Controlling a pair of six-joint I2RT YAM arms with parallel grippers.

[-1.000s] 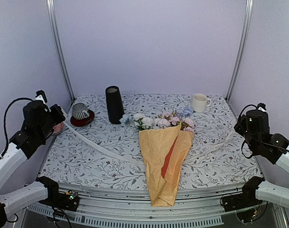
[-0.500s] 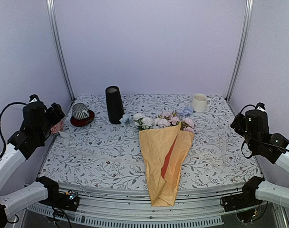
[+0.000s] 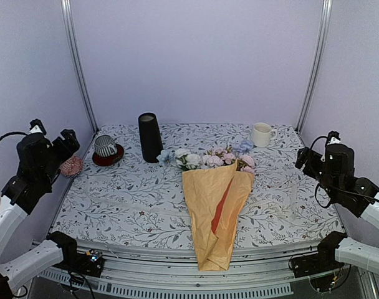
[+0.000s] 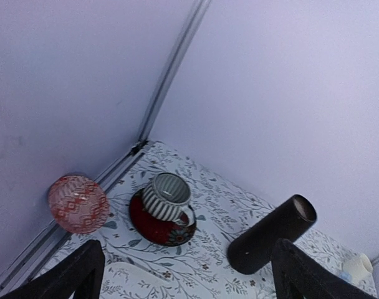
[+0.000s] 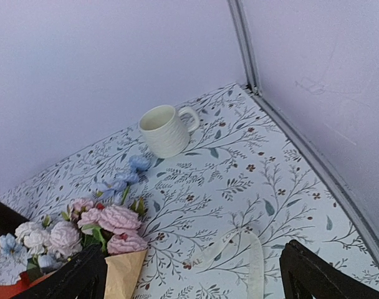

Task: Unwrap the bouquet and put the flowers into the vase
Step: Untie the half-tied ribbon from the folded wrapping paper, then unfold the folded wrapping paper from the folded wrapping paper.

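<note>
Both arms hang high at the sides, off the table's [image 3: 115, 205] left and right edges. The left gripper [image 4: 186, 261] has its fingers spread wide with nothing between them, looking down on the far left corner. The right gripper [image 5: 192, 274] is just as wide apart and bare, above the far right corner.

The bouquet [image 3: 217, 205] lies flat in the middle, its kraft cone wrapped round the stems and its narrow tip poking over the near edge. The flowers [image 3: 211, 157] fan out of the wide end toward the back. The vase [image 3: 149, 137] stands upright near the far edge, left of centre, just beside the leftmost blooms.

Further left there's a striped cup [image 4: 164, 196] on its red saucer [image 4: 149, 224], and a pink ball [image 3: 71, 166] right at the left edge. A white mug [image 3: 261, 134] sits toward the far right corner. A loose cream ribbon [image 5: 255, 258] lies near the right edge. Bare cloth shows on both sides of the cone, down to the near edge.
</note>
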